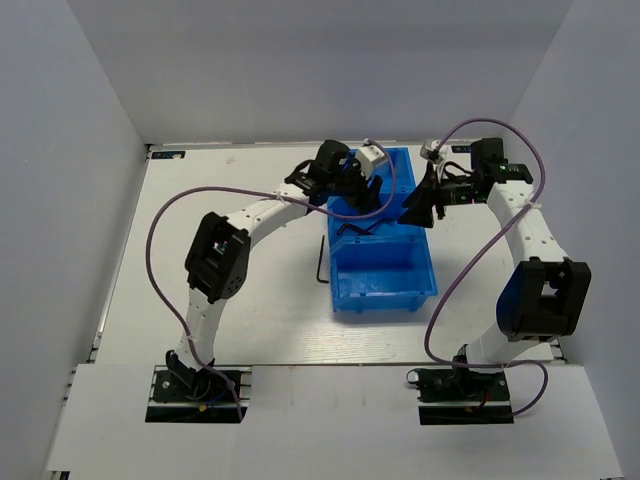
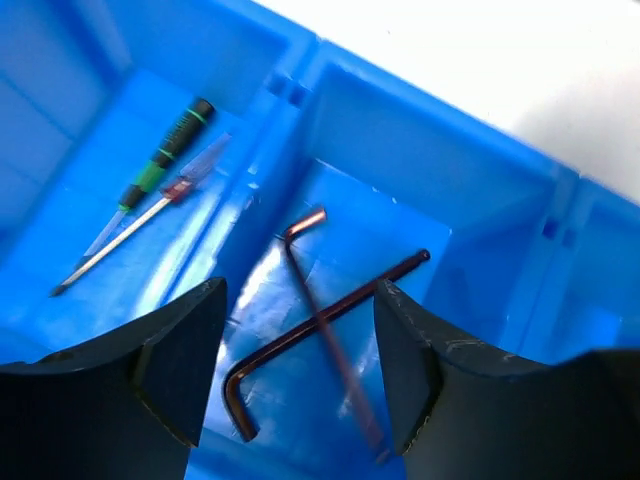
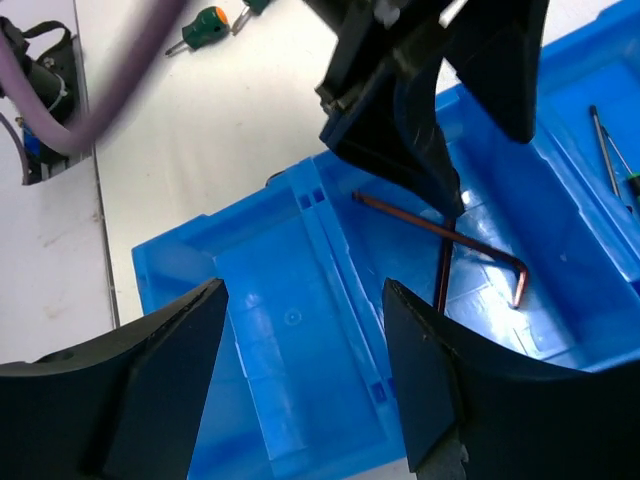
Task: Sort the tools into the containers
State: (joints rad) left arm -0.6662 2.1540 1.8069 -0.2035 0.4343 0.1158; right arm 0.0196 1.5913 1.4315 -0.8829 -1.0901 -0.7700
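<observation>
The blue three-compartment bin (image 1: 385,285) stands mid-table. My left gripper (image 1: 362,195) hovers open over its middle compartment (image 2: 300,290). Below the jaws a brown hex key (image 2: 330,310) lies flat, and a second hex key (image 2: 345,370), blurred, crosses it; neither is held. A green-and-black screwdriver (image 2: 165,160) and a thin driver (image 2: 120,240) lie in the adjoining compartment. My right gripper (image 1: 415,212) is open and empty above the bin's empty end compartment (image 3: 305,290). Another hex key (image 1: 320,262) lies on the table left of the bin.
In the right wrist view a green-handled screwdriver (image 3: 205,25) lies on the white table beyond the bin, and the left gripper's dark body (image 3: 430,120) hangs over the hex keys (image 3: 440,228). Purple cables (image 1: 165,225) loop beside both arms. Grey walls enclose the table.
</observation>
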